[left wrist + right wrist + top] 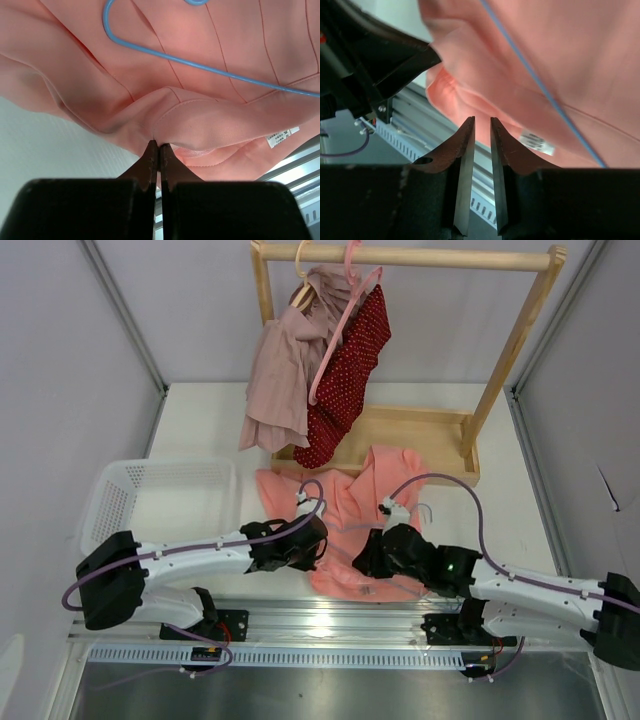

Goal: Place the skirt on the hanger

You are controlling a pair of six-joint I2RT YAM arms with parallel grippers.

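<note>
The salmon-pink skirt [350, 502] lies crumpled on the table in front of the rack. The thin light-blue hanger [200, 65] lies across its pleats; it also shows in the right wrist view [540, 85] as a thin blue line. My left gripper [318, 540] is at the skirt's near left edge, shut on a fold of the skirt [200, 120] at its tips [158, 144]. My right gripper [365, 562] hovers at the skirt's near edge, its jaws a narrow gap apart with nothing between them [482, 120]. A white care label [536, 141] shows on the skirt.
A wooden clothes rack [400, 257] stands at the back with a dusty mauve garment [285, 370] and a dark red dotted garment [350, 370] on a pink hanger [340, 340]. A white basket [120, 495] sits at the left. A metal rail [330, 620] runs along the near edge.
</note>
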